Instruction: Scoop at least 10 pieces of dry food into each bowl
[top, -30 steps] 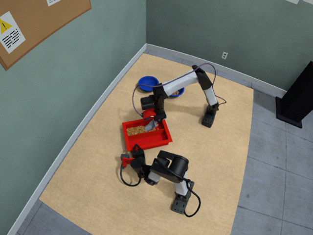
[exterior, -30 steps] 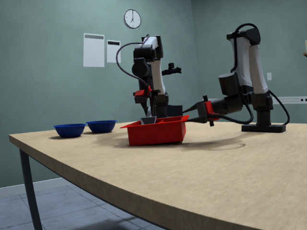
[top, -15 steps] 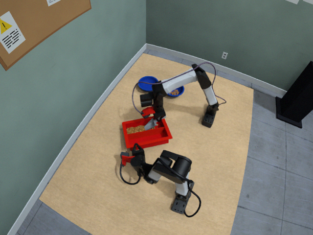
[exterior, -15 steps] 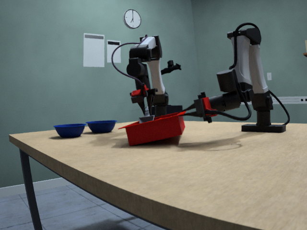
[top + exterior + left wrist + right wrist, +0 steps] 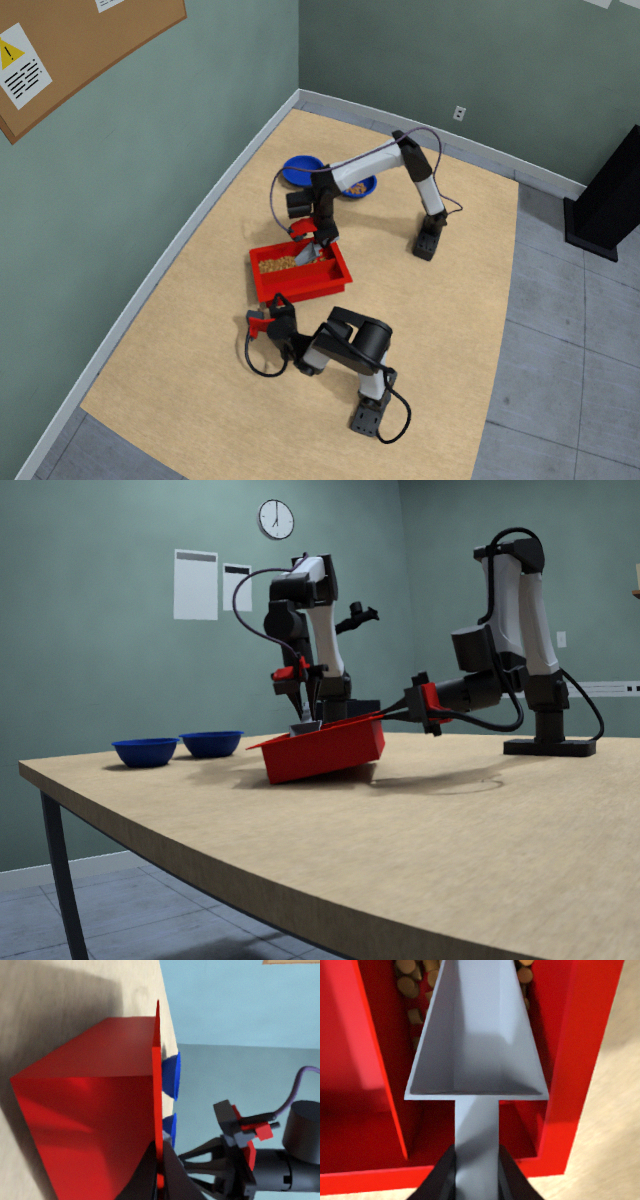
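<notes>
So the red box [image 5: 299, 297] [image 5: 320, 756] [image 5: 90, 1125] [image 5: 575, 1085] is sitting tilted on the worktop [image 5: 439, 310] [image 5: 439, 831] [image 5: 30, 990] [image 5: 615, 1090], with its end by the left gripper [image 5: 279, 296] [image 5: 383, 716] [image 5: 159, 1150] up off the surface and the end toward the bowls down low. That gripper's pressed together on the box's thin rim.

The right gripper [image 5: 326, 242] [image 5: 308, 712] [image 5: 172, 1166] [image 5: 477, 1153] is over the box, pinching the handle of the grey scoop [image 5: 307, 254] [image 5: 306, 729] [image 5: 477, 1060]. The scoop's pan is down in the food side of the box, next to the divider. In the wrist view I see bare grey in the back of the pan, but its front is cut off, so can't tell what's up there. Dry food [image 5: 279, 264] [image 5: 407, 986] lies in the box ahead of the pan and to both sides of it.

Both blue bowls are upright beyond the box's low end. The bowl nearer the wall [image 5: 303, 171] [image 5: 146, 752] [image 5: 171, 1076] is partly covered from above, and what shows inside is plain blue. The other bowl [image 5: 368, 184] [image 5: 211, 744] [image 5: 171, 1127] has a small pile in it, too blurry to count.

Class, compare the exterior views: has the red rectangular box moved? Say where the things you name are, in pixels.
Yes: the red rectangular box [image 5: 300, 297] [image 5: 323, 753] [image 5: 90, 1130] [image 5: 555, 1125] has tilted, its end nearest the left gripper [image 5: 272, 304] [image 5: 385, 714] [image 5: 159, 1150] rising off the wooden table [image 5: 413, 310] [image 5: 413, 831].
</notes>
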Controlling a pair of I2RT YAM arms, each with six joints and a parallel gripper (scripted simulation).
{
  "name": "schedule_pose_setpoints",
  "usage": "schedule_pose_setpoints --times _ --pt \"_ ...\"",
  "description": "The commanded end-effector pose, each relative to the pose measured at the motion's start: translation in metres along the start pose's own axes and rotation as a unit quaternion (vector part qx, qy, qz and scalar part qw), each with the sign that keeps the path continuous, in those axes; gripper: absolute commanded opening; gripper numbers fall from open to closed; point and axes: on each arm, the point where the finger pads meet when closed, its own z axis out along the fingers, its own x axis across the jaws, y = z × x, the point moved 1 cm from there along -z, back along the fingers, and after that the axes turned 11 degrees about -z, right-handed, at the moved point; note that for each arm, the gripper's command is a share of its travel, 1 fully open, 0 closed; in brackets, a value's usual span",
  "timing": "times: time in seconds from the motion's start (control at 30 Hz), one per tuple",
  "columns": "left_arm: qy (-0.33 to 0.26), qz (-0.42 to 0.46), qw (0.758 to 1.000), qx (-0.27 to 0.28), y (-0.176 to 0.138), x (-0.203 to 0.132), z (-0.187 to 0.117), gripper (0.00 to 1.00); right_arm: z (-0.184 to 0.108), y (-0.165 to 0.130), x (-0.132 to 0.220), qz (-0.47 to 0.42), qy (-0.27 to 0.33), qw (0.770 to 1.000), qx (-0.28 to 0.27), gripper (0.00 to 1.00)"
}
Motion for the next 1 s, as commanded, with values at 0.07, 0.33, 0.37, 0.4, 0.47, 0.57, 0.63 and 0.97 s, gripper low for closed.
schedule_pose_setpoints --times 0.07,0.33,0.37,0.4,0.47,0.57,0.63,0.97 --pt "-0.035 0.046 0.998 0.009 -0.002 -0.031 0.003 0.0 -0.025 0.011 0.0 -0.004 -0.012 0.999 -0.038 0.0" --pt "-0.008 0.026 1.0 -0.001 0.001 -0.021 0.005 0.0 -0.004 0.004 -0.003 -0.025 0.042 0.999 -0.009 0.0" --pt "-0.004 0.024 1.0 -0.003 0.001 -0.02 0.004 0.0 -0.005 0.004 -0.003 -0.028 0.053 0.998 -0.01 0.0" --pt "-0.001 0.024 1.0 -0.003 0.0 -0.02 0.005 0.0 -0.004 0.003 -0.004 -0.017 0.048 0.999 -0.006 0.0" --pt "-0.016 0.037 0.999 0.002 -0.001 -0.03 0.005 0.0 -0.007 0.006 -0.01 -0.01 0.039 0.999 -0.011 0.0" --pt "0.003 0.027 1.0 -0.004 0.0 -0.024 0.006 0.0 -0.007 0.005 -0.011 -0.021 0.053 0.998 -0.011 0.0" --pt "0.008 0.028 1.0 -0.004 -0.001 -0.027 0.006 0.0 -0.005 0.005 -0.016 -0.022 0.058 0.998 -0.008 0.0" --pt "0.024 0.035 0.999 -0.008 -0.003 -0.039 0.01 0.0 -0.013 0.009 -0.022 -0.017 0.079 0.996 -0.024 0.0"
